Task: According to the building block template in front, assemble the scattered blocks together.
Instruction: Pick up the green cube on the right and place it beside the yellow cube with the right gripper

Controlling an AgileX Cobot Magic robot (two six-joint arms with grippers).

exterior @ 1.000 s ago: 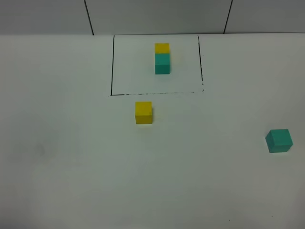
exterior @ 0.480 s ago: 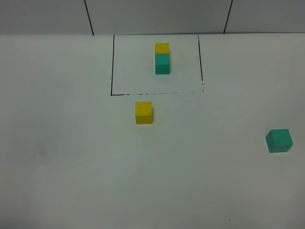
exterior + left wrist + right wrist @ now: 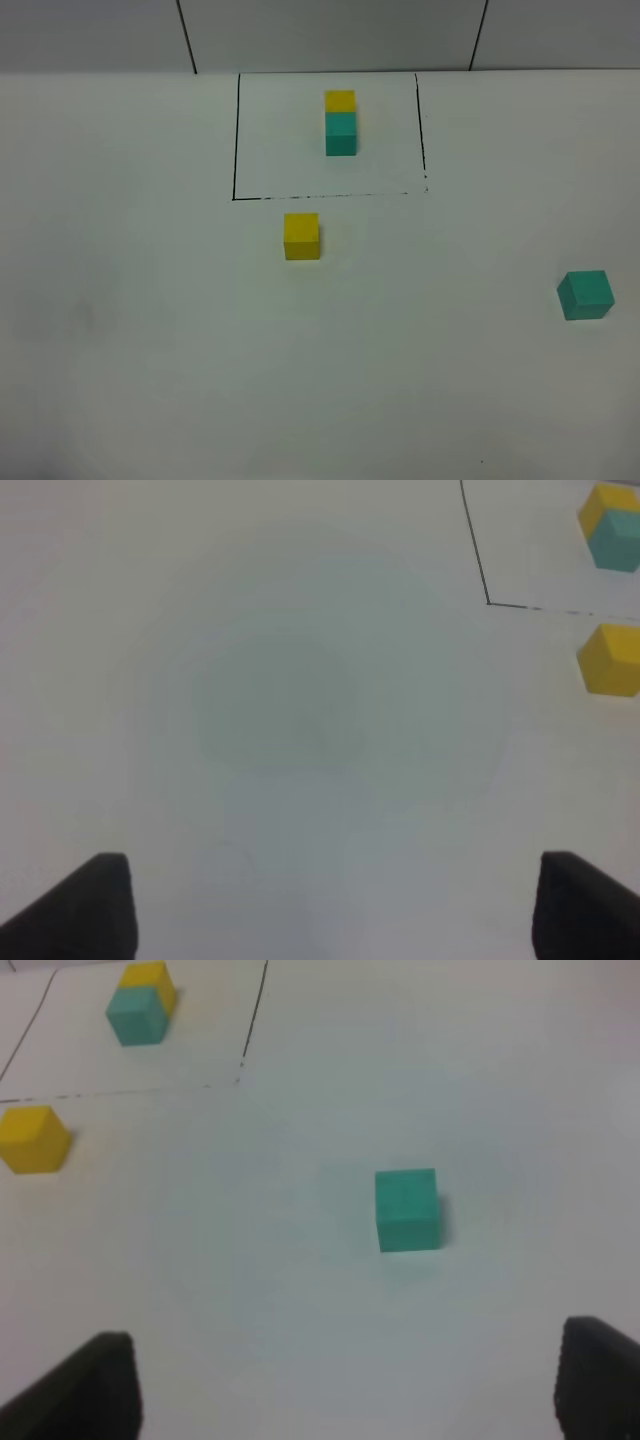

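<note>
The template [image 3: 340, 122] is a yellow cube joined to a teal cube inside a thin black outline at the back middle of the white table. It also shows in the left wrist view [image 3: 610, 525] and the right wrist view [image 3: 140, 1005]. The loose yellow block [image 3: 301, 236] sits just in front of the outline. The loose teal block [image 3: 585, 295] sits far to the right. My left gripper [image 3: 340, 908] is open and empty, well short of the yellow block [image 3: 610, 658]. My right gripper [image 3: 345, 1380] is open and empty, with the teal block [image 3: 406, 1210] ahead between its fingers. Neither gripper shows in the exterior high view.
The black outline [image 3: 235, 140] marks a rectangle on the white table. A grey back wall with two dark seams [image 3: 186, 35] runs behind the table's far edge.
</note>
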